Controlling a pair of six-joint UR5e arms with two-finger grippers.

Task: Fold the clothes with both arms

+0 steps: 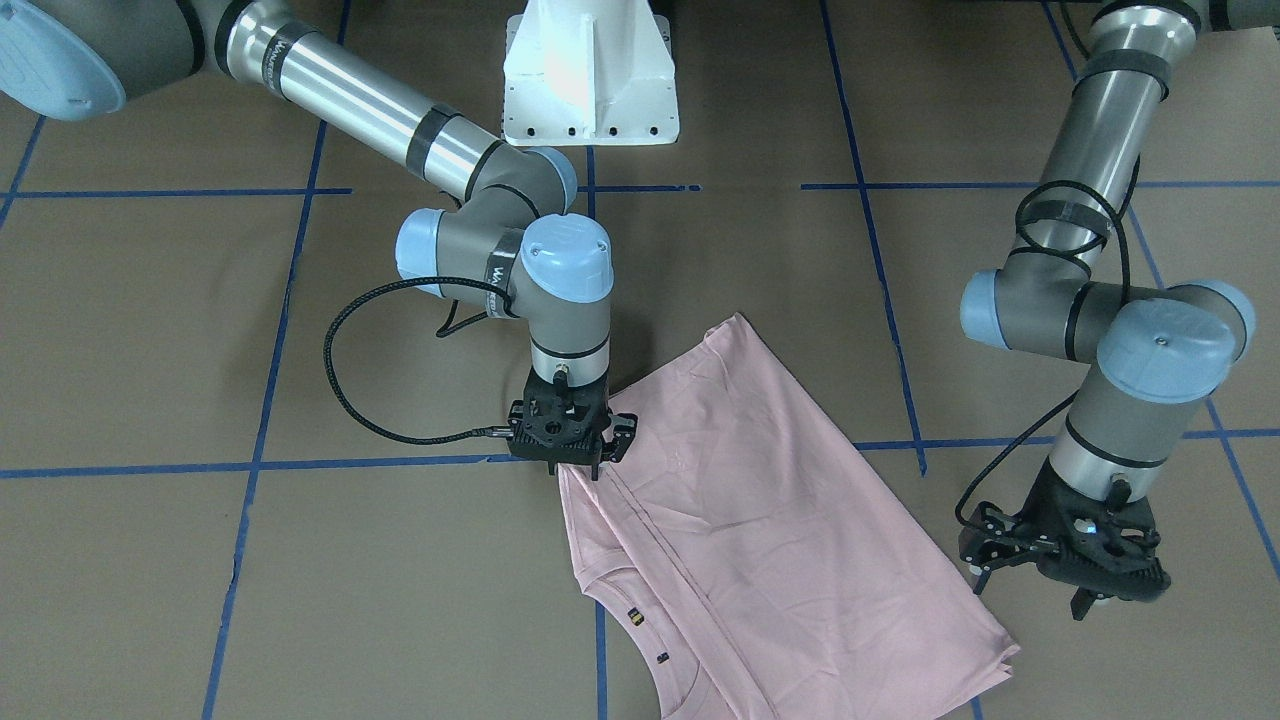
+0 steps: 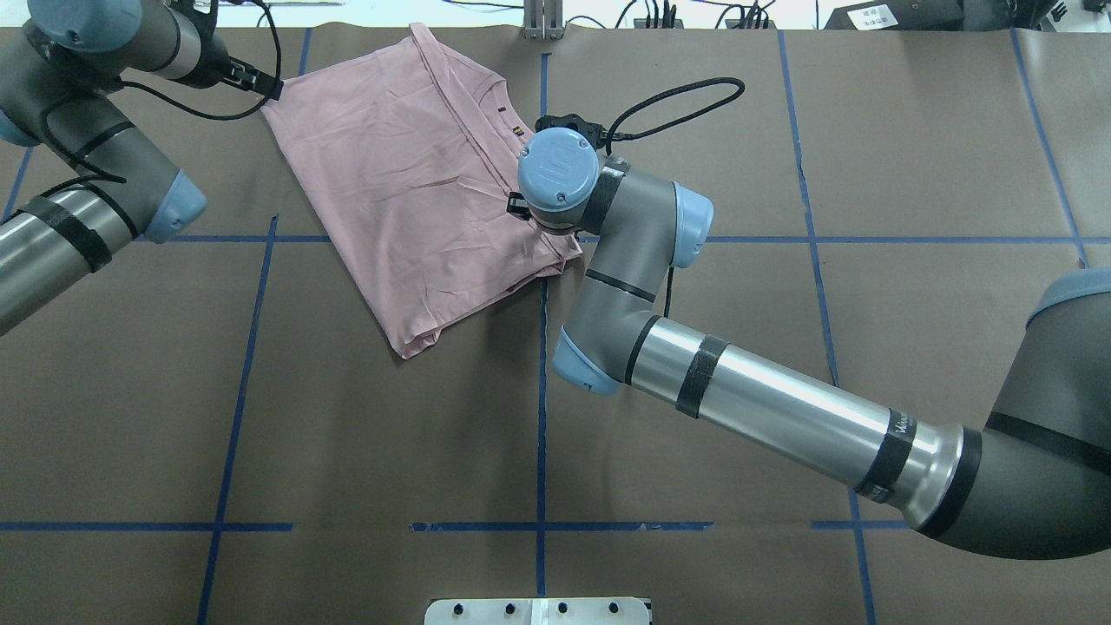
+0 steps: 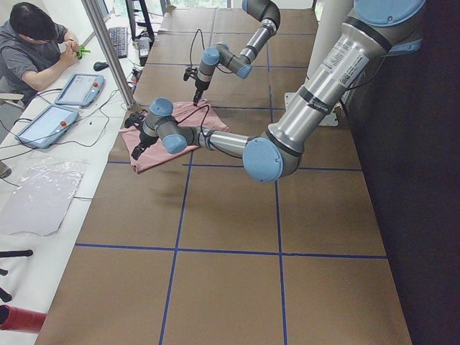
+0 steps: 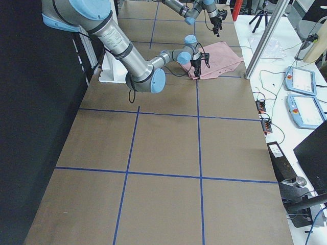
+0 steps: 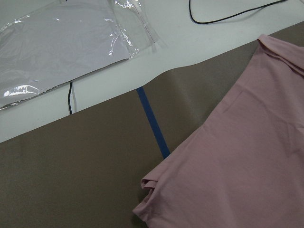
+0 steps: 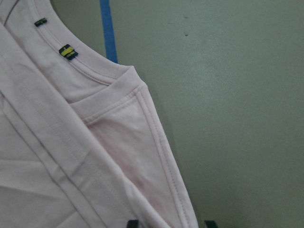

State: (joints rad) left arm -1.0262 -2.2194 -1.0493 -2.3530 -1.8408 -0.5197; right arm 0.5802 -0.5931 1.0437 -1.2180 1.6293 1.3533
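The pale pink T-shirt (image 1: 760,520) lies folded on the brown table, with its collar and small neck tags (image 6: 68,51) showing and its print hidden. It also shows in the overhead view (image 2: 408,191). My right gripper (image 1: 580,465) is low over the shirt's shoulder edge. In the right wrist view (image 6: 171,223) it is open, one fingertip over the cloth and the other over the bare table. In the overhead view its wrist hides it. My left gripper (image 1: 1030,595) is open and empty, just off the shirt's side near a folded corner (image 5: 147,185).
The white pedestal (image 1: 590,80) stands at the table's middle near the robot. Blue tape lines cross the brown table. Past the table's far edge are a clear plastic sheet (image 5: 57,47), tablets (image 3: 79,90) and a seated person (image 3: 36,43).
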